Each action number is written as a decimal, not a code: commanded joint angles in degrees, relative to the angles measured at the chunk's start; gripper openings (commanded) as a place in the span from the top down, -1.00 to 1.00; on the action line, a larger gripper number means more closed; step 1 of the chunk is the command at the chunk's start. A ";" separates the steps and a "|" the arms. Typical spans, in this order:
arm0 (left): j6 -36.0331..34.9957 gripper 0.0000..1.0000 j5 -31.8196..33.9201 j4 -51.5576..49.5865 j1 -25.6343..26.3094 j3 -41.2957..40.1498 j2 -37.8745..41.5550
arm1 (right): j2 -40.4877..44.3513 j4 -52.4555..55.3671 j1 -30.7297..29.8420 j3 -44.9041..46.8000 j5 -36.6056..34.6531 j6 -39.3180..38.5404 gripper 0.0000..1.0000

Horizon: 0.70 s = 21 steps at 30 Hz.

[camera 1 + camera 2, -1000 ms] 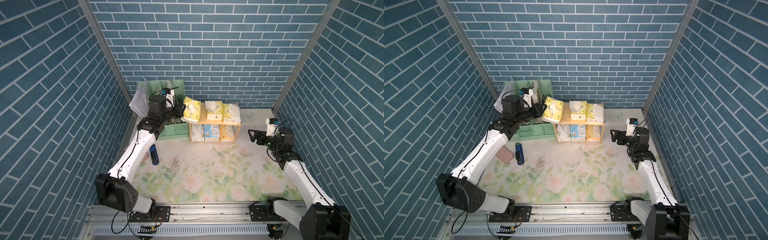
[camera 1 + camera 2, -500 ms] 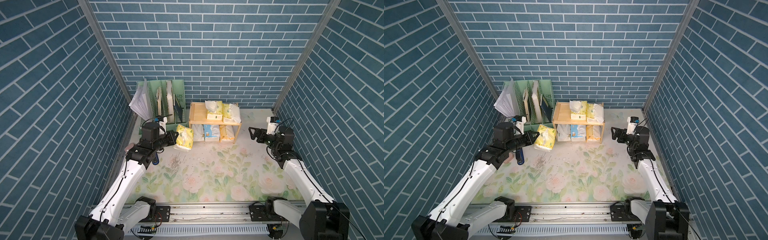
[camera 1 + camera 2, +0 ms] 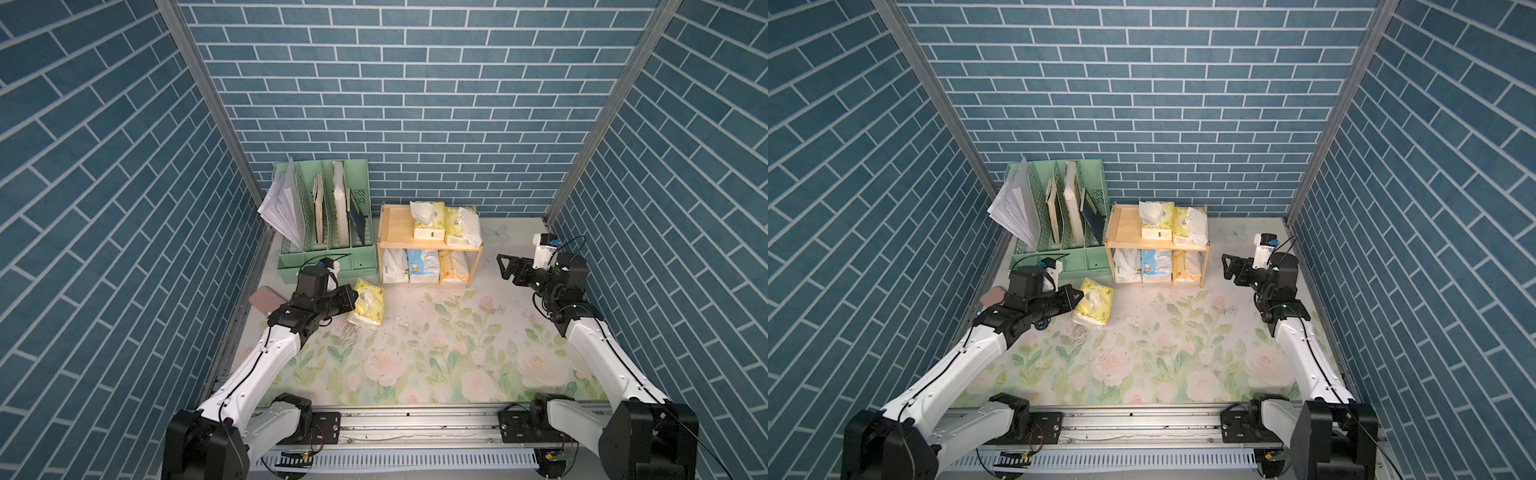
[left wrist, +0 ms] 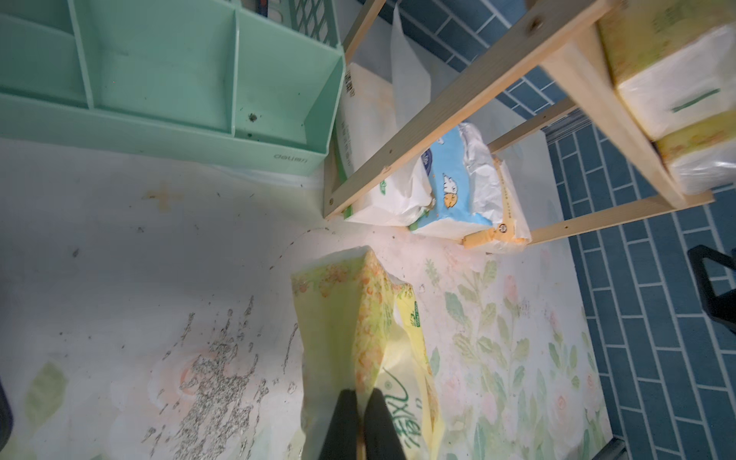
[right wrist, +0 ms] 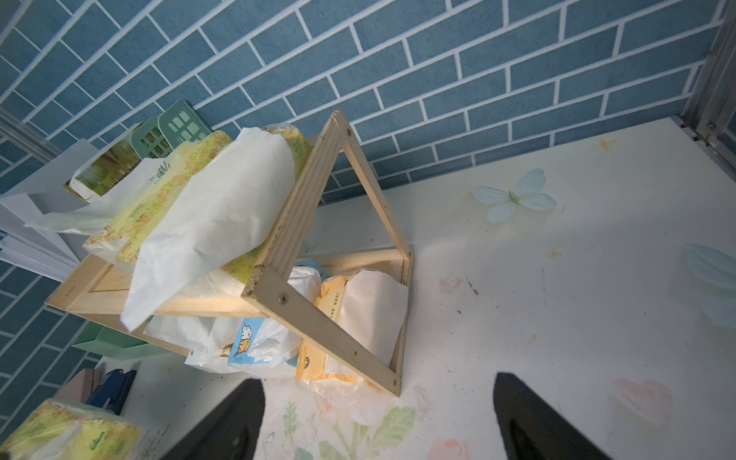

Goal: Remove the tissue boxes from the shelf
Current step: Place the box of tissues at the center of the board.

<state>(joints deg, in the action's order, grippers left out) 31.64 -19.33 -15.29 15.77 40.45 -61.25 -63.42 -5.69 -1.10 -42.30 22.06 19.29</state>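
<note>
**First pack clear of the shelf, not yet let go**

A second ago the pale yellow soft plastic tissue pack (image 3: 368, 307) sat at the left end of the upper board of the two-tier light wooden shelf (image 3: 395, 226). It now hangs left of centre in both top views, above the floral table mat (image 3: 415, 353), in front of the mint-green plastic file organizer (image 3: 324, 257). That end of the board is bare. One of six packs is thus off. Two pale yellow packs (image 3: 440, 224) remain above, and three packs (image 3: 422, 266) (white, light blue, orange-yellow) below.

The left arm has drawn back and down, its forearm low and its wrist tilted down. The left gripper (image 4: 361, 392) is still pinched tight on a fold of the pack's wrapper, so release comes next. The right arm has not moved. The right gripper (image 3: 505, 268) hangs near the shelf's right end, its jaws spread wide and empty.
</note>
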 commanded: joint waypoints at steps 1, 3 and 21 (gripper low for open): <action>-0.76 1.00 0.79 6.60 0.10 -2.00 -0.66 | 0.63 -1.22 -0.04 0.64 0.13 0.57 -0.87; -1.20 1.00 0.92 8.72 0.07 -3.18 -1.66 | 0.74 -1.34 -0.03 0.73 0.17 0.57 -0.87; -1.01 0.96 4.71 16.32 0.39 -8.36 -11.29 | 1.61 -0.85 -0.04 1.26 0.00 0.40 -0.87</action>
<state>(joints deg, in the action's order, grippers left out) 31.46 -16.47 -0.54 15.79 32.69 -71.57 -62.74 -5.61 -1.10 -41.71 22.06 19.27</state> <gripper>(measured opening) 0.088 0.934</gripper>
